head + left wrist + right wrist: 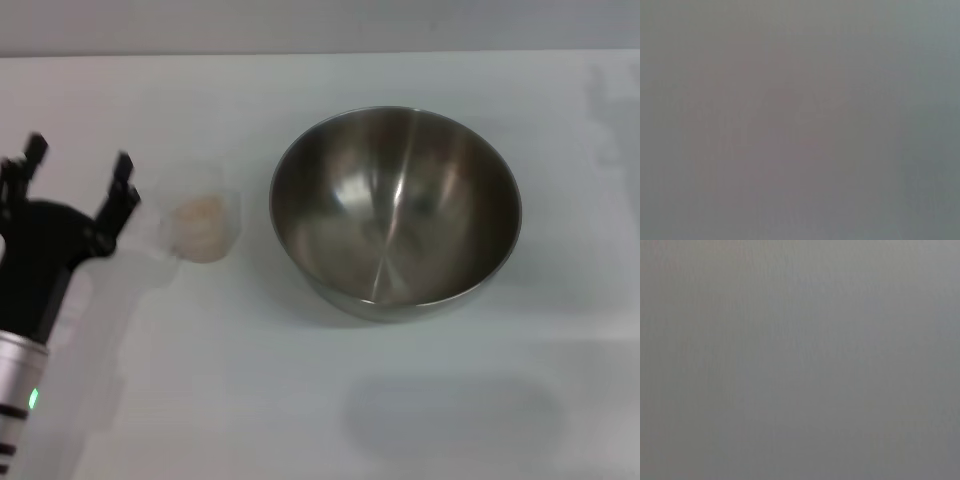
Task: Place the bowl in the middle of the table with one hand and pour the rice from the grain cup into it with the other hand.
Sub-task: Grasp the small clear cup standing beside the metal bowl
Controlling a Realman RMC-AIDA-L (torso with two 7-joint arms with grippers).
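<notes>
Head view, bowl [395,210] upright mid-table [300,400], grain cup [200,228] holding rice [198,222] beside it, left gripper [80,180] jaws spread near cup, clear of it.

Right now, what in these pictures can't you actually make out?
- Right gripper: outside the head view; the right wrist view is featureless grey.
- Left wrist view: featureless grey too, no close look at the grain cup.
- Cup's handle: too faint against the table.
- Left gripper: arm cut off by the edge.

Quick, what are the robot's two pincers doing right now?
Left pincer: open, holding nothing, beside the cup of rice.
Right pincer: not in view, so it cannot be told.
</notes>
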